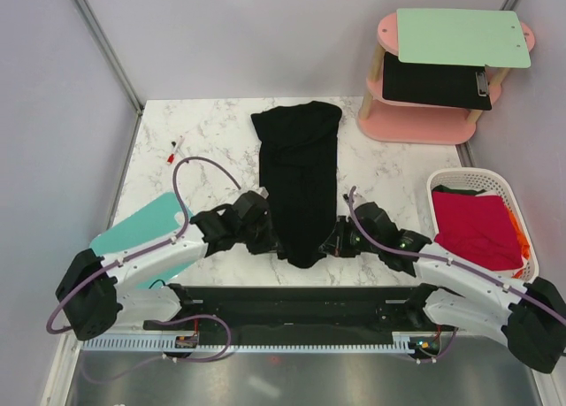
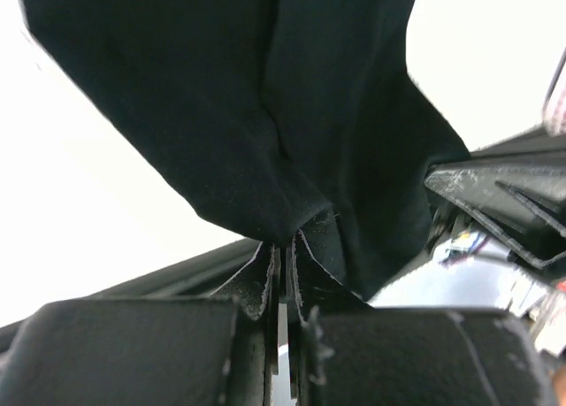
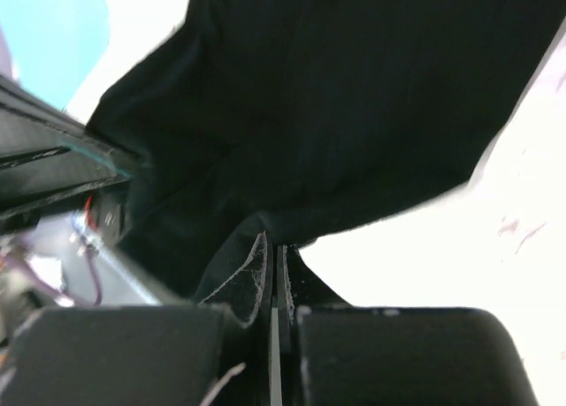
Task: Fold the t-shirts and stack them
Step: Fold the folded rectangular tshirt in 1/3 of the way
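Three pale lilac walls (image 1: pixel 221 34) enclose a white marble table (image 1: pixel 212 141); a pink stand (image 1: pixel 416 127) sits at the far right and a teal board (image 1: pixel 141 225) at the near left; the left pincer (image 1: pixel 272 238) and right pincer (image 1: pixel 332 242) are each pressed together, clamped on the near corners of the black t-shirt (image 1: pixel 296 172); that shirt lies mid-table as a narrow strip, its long axis running near to far, wider end far; a red t-shirt (image 1: pixel 473 225) and orange fabric (image 1: pixel 523 242) sit in the white basket (image 1: pixel 460 178) at the right.
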Controlling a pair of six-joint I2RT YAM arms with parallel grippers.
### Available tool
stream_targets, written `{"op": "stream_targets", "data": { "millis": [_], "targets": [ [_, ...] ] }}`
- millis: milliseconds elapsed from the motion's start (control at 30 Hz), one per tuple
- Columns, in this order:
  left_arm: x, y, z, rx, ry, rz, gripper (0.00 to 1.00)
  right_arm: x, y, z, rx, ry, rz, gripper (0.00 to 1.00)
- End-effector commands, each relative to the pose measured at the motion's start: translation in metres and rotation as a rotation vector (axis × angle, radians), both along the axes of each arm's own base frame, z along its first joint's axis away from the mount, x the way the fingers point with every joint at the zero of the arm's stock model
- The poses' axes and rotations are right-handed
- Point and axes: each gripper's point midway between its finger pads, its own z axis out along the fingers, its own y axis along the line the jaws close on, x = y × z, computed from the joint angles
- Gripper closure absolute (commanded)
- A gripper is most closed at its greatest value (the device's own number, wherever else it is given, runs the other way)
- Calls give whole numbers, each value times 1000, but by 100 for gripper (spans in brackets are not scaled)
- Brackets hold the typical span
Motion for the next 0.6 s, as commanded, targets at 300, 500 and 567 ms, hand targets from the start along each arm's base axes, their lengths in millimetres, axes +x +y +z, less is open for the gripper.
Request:
{"op": "stream_targets", "data": {
  "millis": [300, 500, 567],
  "targets": [
    [92, 20, 21, 100, -117, 66, 98, 125, -7, 31, -293, -305, -157, 100],
    [136, 20, 23, 127, -142, 50, 98, 171, -17, 27, -318, -314, -209, 100],
    [150, 19, 26, 121, -144, 47, 98, 186, -19, 22, -324, -304, -213, 100]
  ]
}}
